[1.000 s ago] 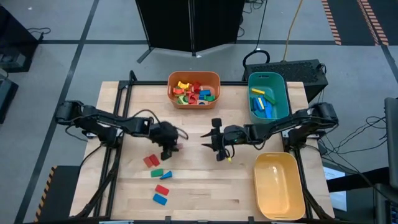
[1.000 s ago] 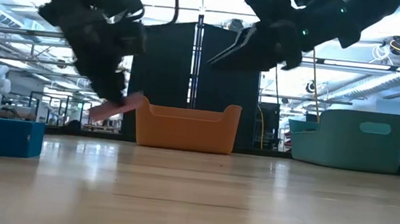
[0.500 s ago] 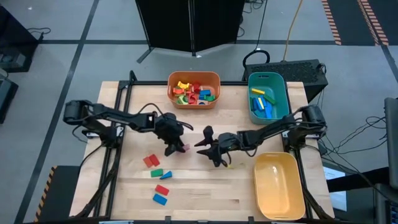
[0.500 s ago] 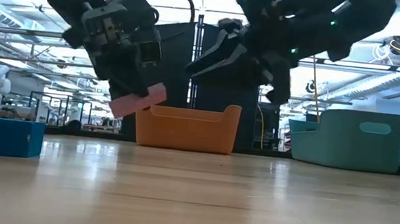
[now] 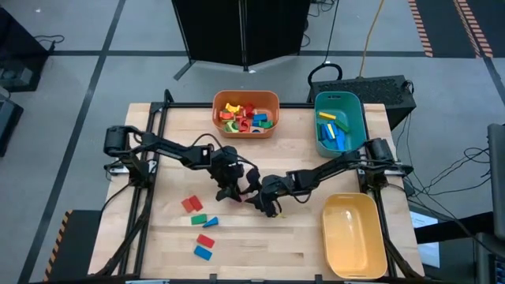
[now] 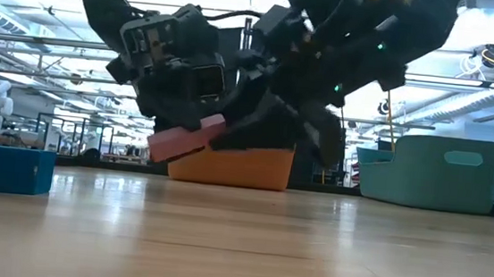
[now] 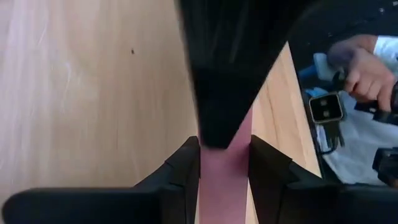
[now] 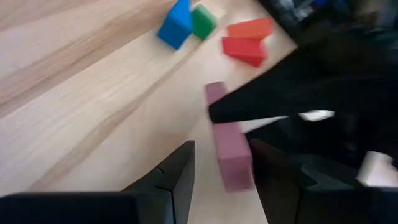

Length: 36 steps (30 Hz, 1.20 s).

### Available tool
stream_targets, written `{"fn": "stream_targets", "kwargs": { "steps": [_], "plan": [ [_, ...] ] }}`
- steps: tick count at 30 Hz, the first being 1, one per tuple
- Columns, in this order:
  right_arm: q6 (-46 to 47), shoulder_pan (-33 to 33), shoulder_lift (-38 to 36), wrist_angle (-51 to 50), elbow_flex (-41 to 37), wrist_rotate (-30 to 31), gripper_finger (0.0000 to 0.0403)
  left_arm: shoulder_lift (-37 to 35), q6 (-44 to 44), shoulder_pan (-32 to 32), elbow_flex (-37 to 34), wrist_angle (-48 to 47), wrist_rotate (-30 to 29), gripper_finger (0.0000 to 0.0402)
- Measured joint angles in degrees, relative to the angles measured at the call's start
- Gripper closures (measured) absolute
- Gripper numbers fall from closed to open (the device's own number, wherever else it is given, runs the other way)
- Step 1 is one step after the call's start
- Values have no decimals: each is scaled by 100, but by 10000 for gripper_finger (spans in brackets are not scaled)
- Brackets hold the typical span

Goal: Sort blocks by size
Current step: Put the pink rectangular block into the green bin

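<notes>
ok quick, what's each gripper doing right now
Left gripper: shut on the small flat pink rectangular block, held above the table.
Right gripper: open, its fingers either side of that block's free end, not gripping it.

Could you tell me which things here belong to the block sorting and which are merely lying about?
Job:
pink block in left claw
right claw beside it
loose blocks on table
blocks in orange bin and teal bin
yellow bin

Lying about:
black case behind table
cables

overhead, table-level and two close wrist cameras share the table (image 5: 260, 237).
</notes>
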Motion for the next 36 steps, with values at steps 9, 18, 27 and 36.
{"fn": "stream_targets", "kwargs": {
  "steps": [9,18,27,36],
  "plan": [
    [100,7,114,-407,299,-50,270,228,171,2,195,-87,247,300],
    [86,5,101,-510,303,-33,352,223,232,0,187,-28,183,299],
    [423,-29,99,-566,298,44,359,140,238,175,185,-146,24,258],
    [524,-55,99,-685,298,231,360,-149,351,304,185,-490,-74,252]
  ]
}}
